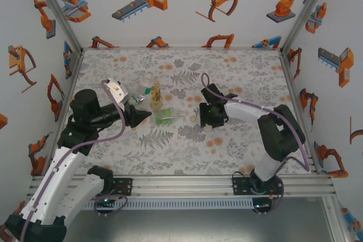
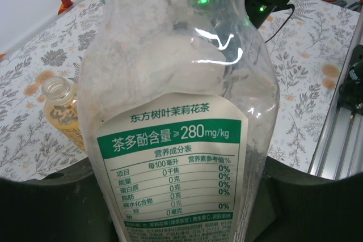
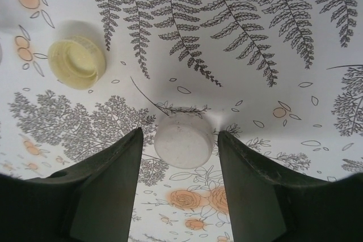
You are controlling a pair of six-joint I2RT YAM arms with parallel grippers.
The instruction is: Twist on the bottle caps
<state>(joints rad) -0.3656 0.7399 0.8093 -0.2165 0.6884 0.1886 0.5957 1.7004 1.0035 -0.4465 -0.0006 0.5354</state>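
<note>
- left gripper (image 1: 142, 115): jaws clamped on the slim bottle (image 2: 176, 111) with the green label.
- right gripper (image 3: 180, 136): jaws apart around the whitish cap (image 3: 183, 143) on the surface (image 3: 295, 157).
- pale yellow cap (image 3: 77, 62) lies near it.

Bright, even overhead light throws soft shadows on the floral-printed desk (image 1: 170, 157). White glare streaks the clear plastic green-labelled bottle (image 2: 181, 111), upper centre.

place: robot test cell | evidence: aluminium frame (image 1: 187, 182), robot-print walls (image 1: 170, 4)
</note>
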